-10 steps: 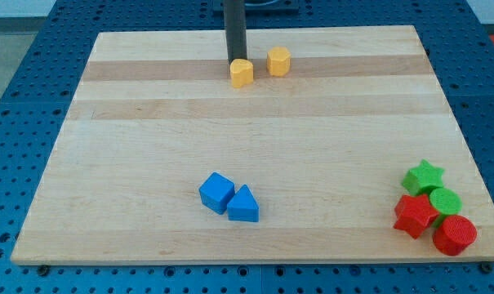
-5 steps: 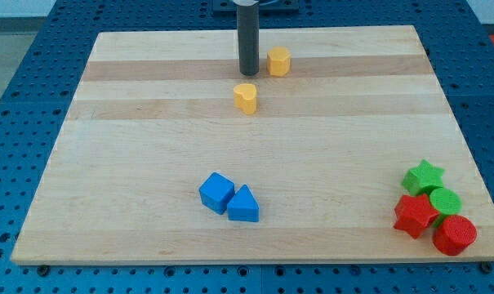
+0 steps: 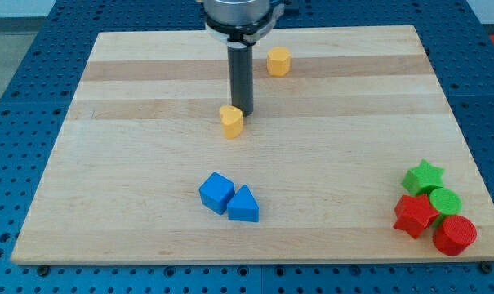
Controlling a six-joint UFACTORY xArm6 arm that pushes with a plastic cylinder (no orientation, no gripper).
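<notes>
My tip [image 3: 242, 110] stands near the middle of the wooden board [image 3: 132, 163], touching or almost touching the upper right side of a small yellow block [image 3: 231, 122] with a rounded, heart-like shape. A yellow hexagonal block [image 3: 278, 61] lies apart, toward the view's top right of the rod. Well below the tip, a blue cube [image 3: 216, 193] and a blue triangular block [image 3: 244, 204] sit side by side, touching.
At the view's bottom right corner a cluster sits packed together: a green star [image 3: 424, 176], a green cylinder [image 3: 445, 200], a red star [image 3: 415, 215] and a red cylinder [image 3: 454, 235]. Blue perforated table surrounds the board.
The rod has moved down the view from the top edge. The rounded yellow block has slid down and slightly left with it, away from the yellow hexagonal block, which stayed put.
</notes>
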